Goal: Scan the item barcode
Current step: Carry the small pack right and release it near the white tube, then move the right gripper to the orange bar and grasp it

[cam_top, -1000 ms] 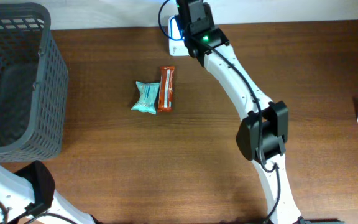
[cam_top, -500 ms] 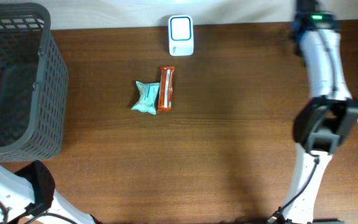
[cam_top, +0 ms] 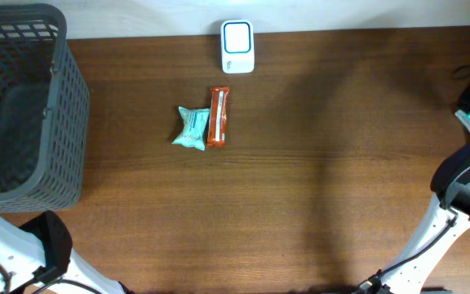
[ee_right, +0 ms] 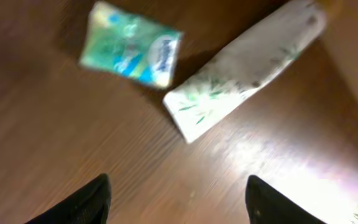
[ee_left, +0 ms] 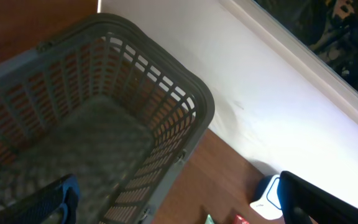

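Dark wood-grain worktop (cam_top: 300, 204) runs up to a white wall (ee_left: 260, 106) along its far edge.

1. Scanner. A white scanner (cam_top: 237, 46) with a blue-ringed window sits at the far edge, near the middle of its length. The left wrist view shows part of it (ee_left: 266, 198) at the foot of the wall.
2. Centre items. A teal packet (cam_top: 192, 128) and an orange bar (cam_top: 219, 117) lie side by side toward the far edge, on the near side of the scanner and well apart from it. The bar lies on the packet's right, and their edges appear to touch.
3. Right-edge items. The right wrist view shows a green packet (ee_right: 132, 53) and a long white packet (ee_right: 247, 68) with a leaf print, both flat on the wood. One corner of the green packet lies just beside one end of the white packet. The frame is blurred, so contact cannot be confirmed.
4. Basket. A grey mesh basket (cam_top: 64, 122) stands at the left edge.
5. Right arm (cam_top: 463, 175). It reaches along the right edge. Its fingers (ee_right: 89, 200) stand apart at the far side of the green packet, partly over it, and they hold nothing.
6. Left arm (cam_top: 47, 245). It is at the near left corner. Its fingers (ee_left: 328, 199) are spread wide with nothing between them, and the camera looks into the basket (ee_left: 104, 124).
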Motion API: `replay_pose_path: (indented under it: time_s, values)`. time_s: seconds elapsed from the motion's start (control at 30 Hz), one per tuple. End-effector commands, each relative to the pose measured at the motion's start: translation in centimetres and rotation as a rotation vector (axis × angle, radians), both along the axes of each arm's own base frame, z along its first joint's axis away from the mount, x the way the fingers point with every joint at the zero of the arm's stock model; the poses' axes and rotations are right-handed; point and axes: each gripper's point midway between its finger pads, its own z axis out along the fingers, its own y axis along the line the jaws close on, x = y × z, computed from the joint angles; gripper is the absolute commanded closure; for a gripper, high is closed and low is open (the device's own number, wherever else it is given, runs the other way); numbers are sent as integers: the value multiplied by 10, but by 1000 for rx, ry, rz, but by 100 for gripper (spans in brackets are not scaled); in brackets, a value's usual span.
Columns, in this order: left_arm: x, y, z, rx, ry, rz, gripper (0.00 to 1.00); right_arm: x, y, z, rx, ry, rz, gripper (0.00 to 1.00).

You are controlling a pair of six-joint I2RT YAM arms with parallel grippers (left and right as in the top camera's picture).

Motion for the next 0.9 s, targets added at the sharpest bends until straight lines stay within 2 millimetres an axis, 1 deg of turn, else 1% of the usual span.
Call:
replay_pose_path:
  time_s: [0.0,0.03,0.07,0.1,0.13,0.17,0.2,0.23,0.27,0.3,0.4,0.5,0.6,0.7,0.87]
  values:
    - [-1,1,1,-3,-3,6,1,35,108,67,299,-280,142,32]
    - [-1,1,1,-3,-3,6,1,45,154,81,418,-334,208,32]
    - [-1,1,1,-3,-3,6,1,50,177,87,470,-352,252,31]
    - [-1,1,1,-3,-3,6,1,57,214,94,542,-368,321,29]
    - [-1,1,1,-3,-3,6,1,62,255,96,600,-363,400,21]
    - [-1,1,1,-3,-3,6,1,64,281,94,615,-342,452,1]
    - [-1,1,1,-3,-3,6,1,64,313,92,629,-318,516,1]
    - [-1,1,1,-3,-3,6,1,62,334,92,637,-302,557,1]
    - [-1,1,1,-3,-3,6,1,61,349,92,642,-292,589,1]
    - [-1,1,1,-3,-3,6,1,59,370,91,635,-277,637,1]
    - [-1,1,1,-3,-3,6,1,51,413,90,620,-243,733,1]
    - [-1,1,1,-3,-3,6,1,47,437,90,627,-240,787,1]
    - [-1,1,1,-3,-3,6,1,47,451,92,632,-250,819,1]
    - [-1,1,1,-3,-3,6,1,49,458,94,631,-265,837,1]
    - [-1,1,1,-3,-3,6,1,51,461,95,637,-277,845,1]
